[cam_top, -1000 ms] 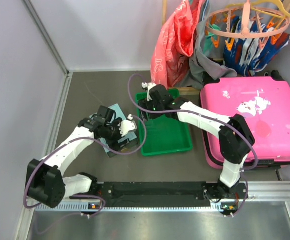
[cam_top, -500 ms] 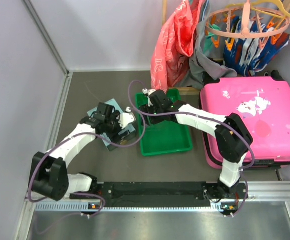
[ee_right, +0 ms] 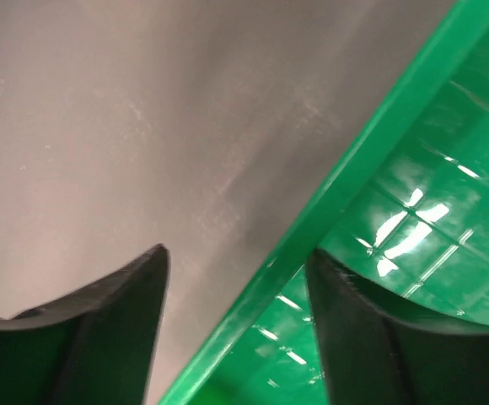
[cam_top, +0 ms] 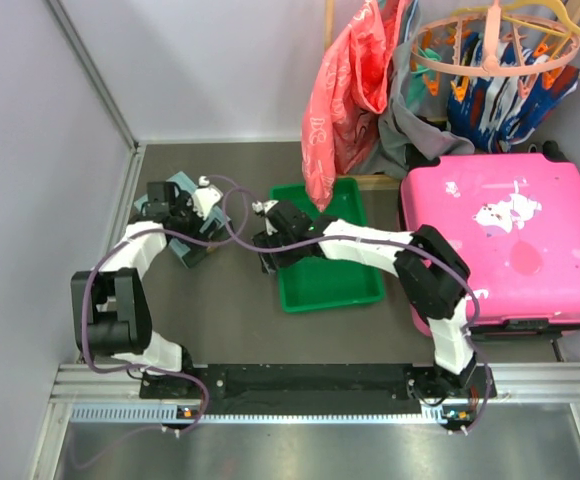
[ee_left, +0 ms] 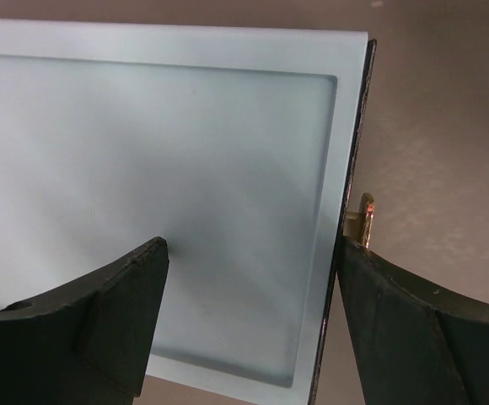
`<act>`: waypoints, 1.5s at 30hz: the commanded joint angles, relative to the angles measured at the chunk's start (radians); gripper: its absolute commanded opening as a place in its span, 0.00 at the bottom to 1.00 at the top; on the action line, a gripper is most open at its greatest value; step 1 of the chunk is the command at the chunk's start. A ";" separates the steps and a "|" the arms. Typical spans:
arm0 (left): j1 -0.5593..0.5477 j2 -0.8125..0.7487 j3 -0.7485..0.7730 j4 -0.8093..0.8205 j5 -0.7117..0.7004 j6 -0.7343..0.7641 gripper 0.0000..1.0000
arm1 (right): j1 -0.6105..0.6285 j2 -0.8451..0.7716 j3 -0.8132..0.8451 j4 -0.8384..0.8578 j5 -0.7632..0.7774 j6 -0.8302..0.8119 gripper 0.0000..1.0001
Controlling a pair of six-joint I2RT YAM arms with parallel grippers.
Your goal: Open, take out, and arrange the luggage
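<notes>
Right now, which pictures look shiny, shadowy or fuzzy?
Right wrist view: white glare spots shine inside the green tray, and everything looks a bit soft up close. Left wrist view: a grey shadow smudges the pale-teal box. Top view: sharp and evenly lit, pink luggage included.

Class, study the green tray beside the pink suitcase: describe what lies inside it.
Inside the green tray only bare ribbed floor shows. The right arm crosses its far half and the red bag overhangs its far edge, so anything beneath them is hidden.
</notes>
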 commanded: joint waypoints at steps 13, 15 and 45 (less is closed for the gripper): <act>0.214 0.065 0.025 -0.172 0.051 0.046 0.83 | 0.075 0.210 0.324 -0.028 -0.064 0.003 0.21; 0.218 0.068 0.025 -0.175 0.052 0.046 0.83 | 0.055 0.244 0.389 -0.016 -0.062 0.038 0.18; 0.241 -0.010 0.132 -0.248 0.167 -0.061 0.84 | -0.053 0.339 0.551 0.480 0.087 -0.021 0.63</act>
